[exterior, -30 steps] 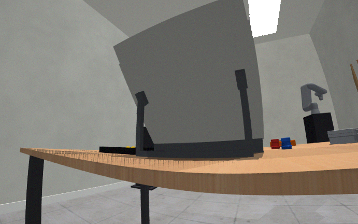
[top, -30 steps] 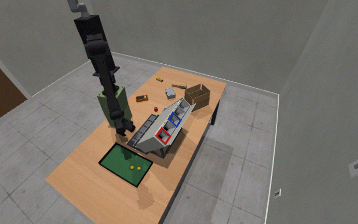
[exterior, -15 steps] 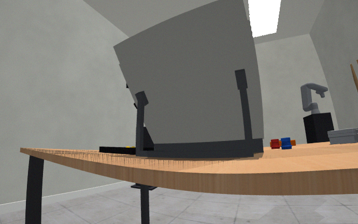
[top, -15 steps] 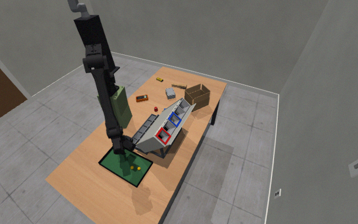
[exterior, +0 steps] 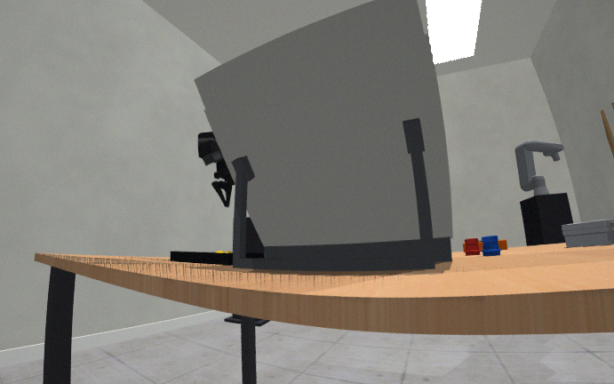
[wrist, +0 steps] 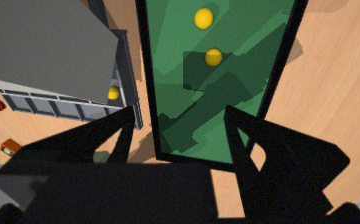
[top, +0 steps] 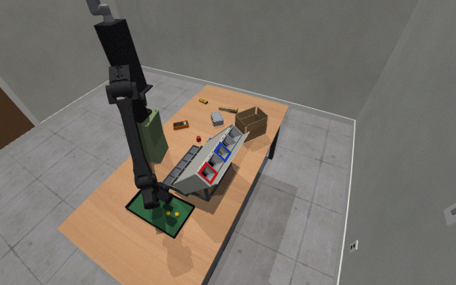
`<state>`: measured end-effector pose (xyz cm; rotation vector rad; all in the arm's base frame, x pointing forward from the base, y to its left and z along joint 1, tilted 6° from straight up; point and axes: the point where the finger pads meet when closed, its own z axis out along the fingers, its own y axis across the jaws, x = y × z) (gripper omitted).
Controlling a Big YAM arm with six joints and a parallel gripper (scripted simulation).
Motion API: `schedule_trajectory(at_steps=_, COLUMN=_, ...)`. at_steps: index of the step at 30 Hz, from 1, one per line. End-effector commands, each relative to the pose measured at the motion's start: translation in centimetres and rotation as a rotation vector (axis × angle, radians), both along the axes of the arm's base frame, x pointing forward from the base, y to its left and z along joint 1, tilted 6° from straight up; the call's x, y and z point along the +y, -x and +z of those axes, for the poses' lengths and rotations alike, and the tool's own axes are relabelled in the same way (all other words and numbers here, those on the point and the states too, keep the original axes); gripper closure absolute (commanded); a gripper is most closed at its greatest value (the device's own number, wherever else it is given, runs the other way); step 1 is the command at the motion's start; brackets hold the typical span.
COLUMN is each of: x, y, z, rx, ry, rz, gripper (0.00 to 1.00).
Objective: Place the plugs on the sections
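My gripper (wrist: 179, 111) is open and empty, high over the near end of the green marble tray (wrist: 221, 80). Two yellow marbles (wrist: 204, 18) (wrist: 213, 57) lie in the tray ahead of the fingers. In the top view the gripper (top: 160, 200) hangs over the tray (top: 159, 212) beside the sloped grey cover (top: 200, 166). The red-banded funnel (top: 208, 172) and the blue-banded funnel (top: 222, 151) sit at the cover's top. One yellow marble (wrist: 113, 93) lies in the end section of the row (top: 183, 165). The red plug (top: 198, 138) and the blue plug (exterior: 490, 244) stand on the table beyond the sections.
A green block (top: 153, 136) stands behind the arm. An orange device (top: 180, 124), a grey box (top: 216, 119), a cardboard box (top: 251, 122) and a small yellow item (top: 202, 101) lie at the table's far end. The cover hides the pipes.
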<state>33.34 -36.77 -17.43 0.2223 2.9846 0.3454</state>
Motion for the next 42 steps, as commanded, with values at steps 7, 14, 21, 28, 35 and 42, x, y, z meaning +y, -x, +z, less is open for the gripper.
schedule_trajectory(at_steps=7, x=-2.45, y=-0.49, z=-0.39, rx=-0.005, ry=0.009, rz=0.001, gripper=0.20)
schedule_trajectory(at_steps=14, x=-2.48, y=-0.49, z=-0.35, rx=-0.009, ry=0.012, rz=0.001, gripper=0.20)
schedule_trajectory(at_steps=21, x=-2.51, y=-0.49, z=-0.33, rx=-0.012, ry=0.014, rz=0.001, gripper=0.20)
schedule_trajectory(at_steps=28, x=-2.57, y=-0.52, z=-0.31, rx=-0.014, ry=0.017, rz=0.002, gripper=0.20)
schedule_trajectory(at_steps=35, x=-2.63, y=-0.55, z=-0.30, rx=-0.016, ry=0.020, rz=0.003, gripper=0.20)
schedule_trajectory(at_steps=42, x=-2.63, y=-0.55, z=-0.30, rx=-0.017, ry=0.020, rz=0.004, gripper=0.20)
